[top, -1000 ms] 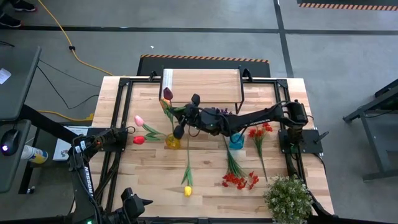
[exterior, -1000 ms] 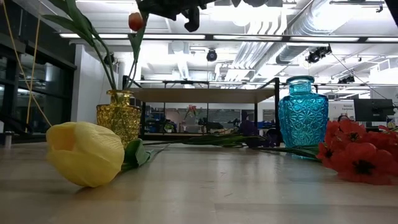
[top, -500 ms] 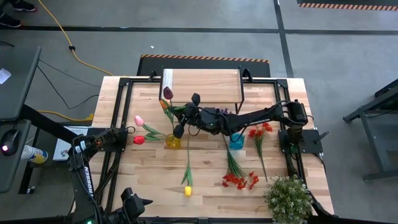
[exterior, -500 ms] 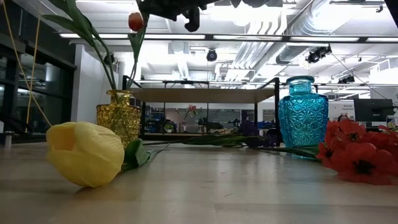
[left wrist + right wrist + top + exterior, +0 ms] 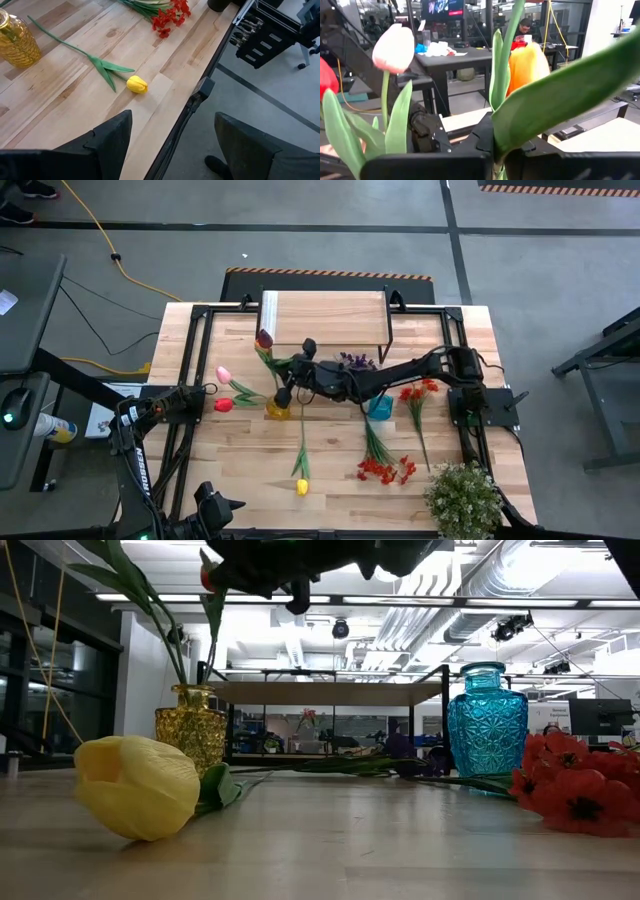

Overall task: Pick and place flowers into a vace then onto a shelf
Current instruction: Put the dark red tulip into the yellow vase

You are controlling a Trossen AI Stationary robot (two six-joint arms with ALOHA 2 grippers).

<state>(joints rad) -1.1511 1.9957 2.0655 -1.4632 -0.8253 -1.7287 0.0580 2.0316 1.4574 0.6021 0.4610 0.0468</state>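
My right gripper [image 5: 288,372] reaches in level from the table's right, above the yellow vase [image 5: 278,408], shut on a dark tulip. A pink tulip [image 5: 224,373] and a red tulip [image 5: 223,405] stand with their stems in that vase [image 5: 192,725]. A yellow tulip [image 5: 301,486] lies on its side on the table. The shelf [image 5: 325,320] stands at the far edge on its black legs. My left gripper [image 5: 172,150] waits open over the near left corner. My right gripper pinches the dark tulip's green stem [image 5: 497,149], below the bloom, between its two fingers. The fingers come level from the table's right and lie across the stem. The tulip stands nearly upright and its stem [image 5: 210,640] runs down toward the yellow vase's mouth.
A blue vase [image 5: 380,408] stands right of the yellow one. Red sprays [image 5: 385,470], red blossoms [image 5: 415,392] and a purple spray [image 5: 352,362] lie around it. A bushy potted plant [image 5: 462,500] sits at the near right corner.
My right gripper has sunk toward the yellow vase and shifted slightly toward the table's left edge, staying shut. The dark tulip has gone down with it, still upright.
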